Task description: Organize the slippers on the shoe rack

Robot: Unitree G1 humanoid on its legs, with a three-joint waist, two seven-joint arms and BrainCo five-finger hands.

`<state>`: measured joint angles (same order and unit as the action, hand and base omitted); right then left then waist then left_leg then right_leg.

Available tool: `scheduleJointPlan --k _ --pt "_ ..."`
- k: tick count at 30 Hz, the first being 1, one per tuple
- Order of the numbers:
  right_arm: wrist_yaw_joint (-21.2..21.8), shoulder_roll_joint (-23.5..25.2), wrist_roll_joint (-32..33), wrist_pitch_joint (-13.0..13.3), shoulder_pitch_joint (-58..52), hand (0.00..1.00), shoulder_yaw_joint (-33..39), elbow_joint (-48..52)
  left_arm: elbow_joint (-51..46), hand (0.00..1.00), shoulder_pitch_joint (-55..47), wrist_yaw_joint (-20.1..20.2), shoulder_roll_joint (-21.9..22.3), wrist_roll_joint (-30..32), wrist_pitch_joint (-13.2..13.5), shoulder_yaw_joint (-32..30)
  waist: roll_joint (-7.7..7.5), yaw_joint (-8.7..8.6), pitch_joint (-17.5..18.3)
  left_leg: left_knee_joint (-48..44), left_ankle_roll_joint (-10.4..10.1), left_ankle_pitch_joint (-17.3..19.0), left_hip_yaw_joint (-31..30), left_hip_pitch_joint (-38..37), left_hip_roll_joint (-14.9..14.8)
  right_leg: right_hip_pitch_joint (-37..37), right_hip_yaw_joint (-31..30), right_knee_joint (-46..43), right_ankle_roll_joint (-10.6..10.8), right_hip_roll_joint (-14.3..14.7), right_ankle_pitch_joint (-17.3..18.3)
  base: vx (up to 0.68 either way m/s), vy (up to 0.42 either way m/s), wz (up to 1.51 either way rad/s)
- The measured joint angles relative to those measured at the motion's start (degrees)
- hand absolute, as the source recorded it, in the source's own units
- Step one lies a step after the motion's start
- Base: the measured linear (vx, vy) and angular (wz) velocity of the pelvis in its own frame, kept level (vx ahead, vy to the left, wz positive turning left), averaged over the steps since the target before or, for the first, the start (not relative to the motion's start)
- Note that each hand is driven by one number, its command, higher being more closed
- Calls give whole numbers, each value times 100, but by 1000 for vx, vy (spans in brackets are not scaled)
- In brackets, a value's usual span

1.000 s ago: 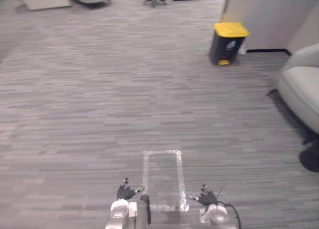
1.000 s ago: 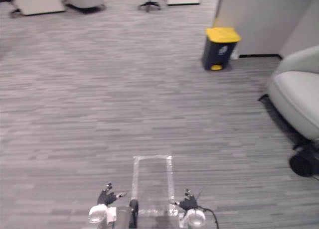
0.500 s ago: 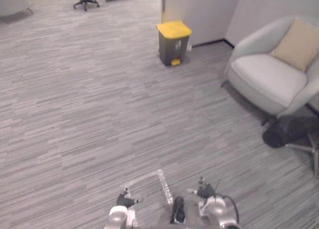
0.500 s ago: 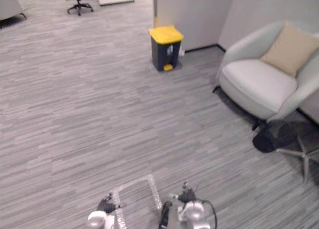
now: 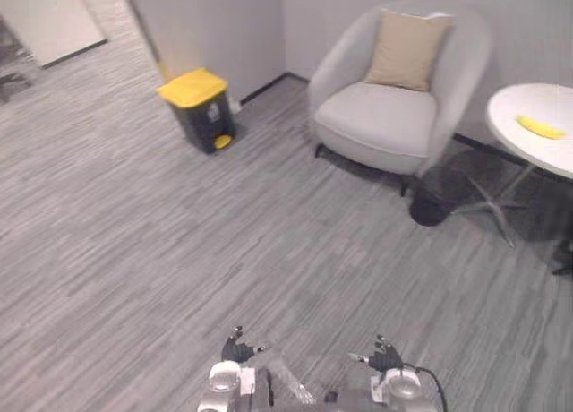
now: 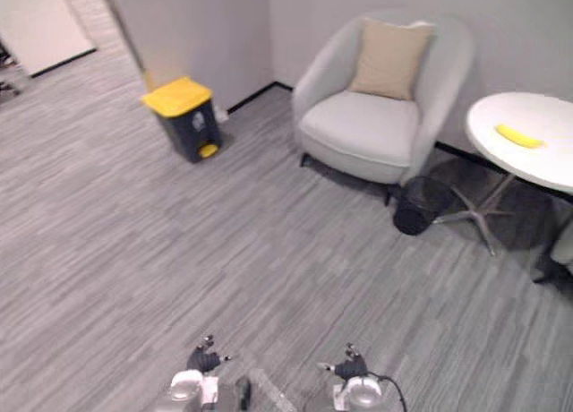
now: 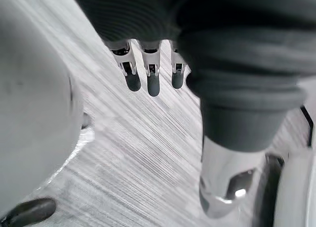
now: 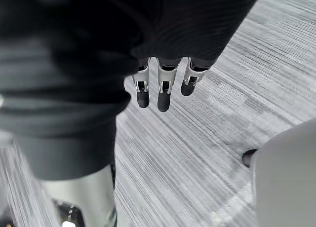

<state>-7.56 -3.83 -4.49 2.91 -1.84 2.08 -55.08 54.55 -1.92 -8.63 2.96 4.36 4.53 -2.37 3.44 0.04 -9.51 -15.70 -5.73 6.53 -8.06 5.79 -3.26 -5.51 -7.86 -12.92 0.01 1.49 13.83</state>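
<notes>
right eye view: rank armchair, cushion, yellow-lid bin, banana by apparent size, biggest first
1. armchair, clearly the largest.
2. cushion and yellow-lid bin: they look about alike, too close to rank.
3. banana, the smallest by far.

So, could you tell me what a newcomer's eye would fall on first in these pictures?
Probably the yellow-lidded bin against the far wall on the left, and the grey armchair with its beige cushion in the corner beside it. Next, the white round table at the right, with a yellow banana-shaped thing on it. Low in the eye views, the left hand and right hand hang open above the carpet.
</notes>
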Motion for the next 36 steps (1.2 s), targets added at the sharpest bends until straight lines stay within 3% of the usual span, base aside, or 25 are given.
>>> scheduleJointPlan --k 3,4,7,9,12,14,16,19,22,23,25,27,28,31,34,36 --pt "30 272 -4 -3 -197 0 -12 29 18 0 -70 -10 -286 7 -16 -42 -550 13 274 404 192 129 709 -350 276 186 -370 -195 255 -467 197 168 244 -89" --pt "32 324 -3 -2 -207 0 -9 25 51 0 -71 -9 -322 6 -21 -17 -611 0 304 537 223 119 903 -447 291 232 -361 -203 296 -541 171 194 229 -122" --pt "35 321 -5 -2 -109 0 -55 -59 147 0 -62 -5 -351 4 -29 144 -601 21 307 956 384 36 1574 -866 289 358 647 -166 429 -854 -27 147 152 -110" --pt "35 279 -10 2 -23 0 -55 -148 259 0 -34 0 -357 3 -39 328 -533 -57 292 974 390 34 1794 -983 258 330 1816 -99 441 -1041 -163 131 64 -59" --pt "37 264 -18 16 52 0 -27 -293 350 0 16 4 -394 2 -46 465 -454 -64 278 974 389 34 1867 -1128 159 185 2561 80 316 -1003 -318 98 -19 -25" --pt "30 206 -20 48 73 0 -1 -383 345 0 19 4 -383 2 -40 504 -402 -53 275 982 387 36 1955 -1247 120 -5 2452 353 313 -916 -394 89 -57 -22" --pt "30 110 -8 62 71 0 15 -459 356 0 4 16 -347 9 -43 569 -239 -56 314 985 376 28 2026 -1285 49 -185 2355 790 277 -776 -624 79 -47 -32" --pt "31 98 18 66 76 0 223 -476 358 0 39 21 -330 8 -49 566 -210 -54 251 723 325 63 2239 -1260 -25 -292 2162 1055 249 -715 -739 59 -56 -44" --pt "21 109 227 61 63 0 409 -462 326 0 132 111 -313 3 -41 249 -287 34 56 -629 230 183 2481 -1048 -297 -448 1531 1058 205 -618 -788 61 -68 -100" --pt "13 118 272 59 55 0 425 -457 315 0 119 111 -316 2 -30 109 -320 57 36 -1120 277 393 2312 -767 -324 -441 1274 1027 197 -645 -791 95 15 -116" --pt "-23 19 419 52 46 0 476 -443 278 0 121 116 -237 -1 -19 106 -205 48 -33 -819 301 730 1558 -730 -152 -414 886 1013 197 -594 -791 66 82 -101" --pt "-27 -41 466 57 42 0 502 -429 281 0 100 113 -153 -21 -25 116 -46 45 13 15 354 520 978 -718 -114 -242 615 895 225 -465 -774 9 135 -94" --pt "-33 -94 479 43 2 0 515 -457 302 0 107 111 -117 -96 -26 120 83 48 44 235 63 336 715 -720 -165 -189 485 903 289 -339 -716 -9 152 -74" --pt "-33 39 505 51 -71 0 685 -437 282 0 69 107 -230 -182 -31 170 -122 39 90 507 143 271 1018 -937 -89 -246 361 919 340 -488 -729 -8 120 -38" --pt "-39 108 503 50 -168 0 681 -440 283 0 -22 106 -346 -175 -31 260 -231 31 281 1281 164 -37 1226 -1408 5 -235 202 931 374 -554 -708 16 46 -31" --pt "-39 104 503 50 -173 0 682 -446 299 0 -29 107 -387 -175 -32 407 -222 11 299 1401 156 -85 1228 -1488 14 -233 193 957 374 -553 -708 6 1 -6"
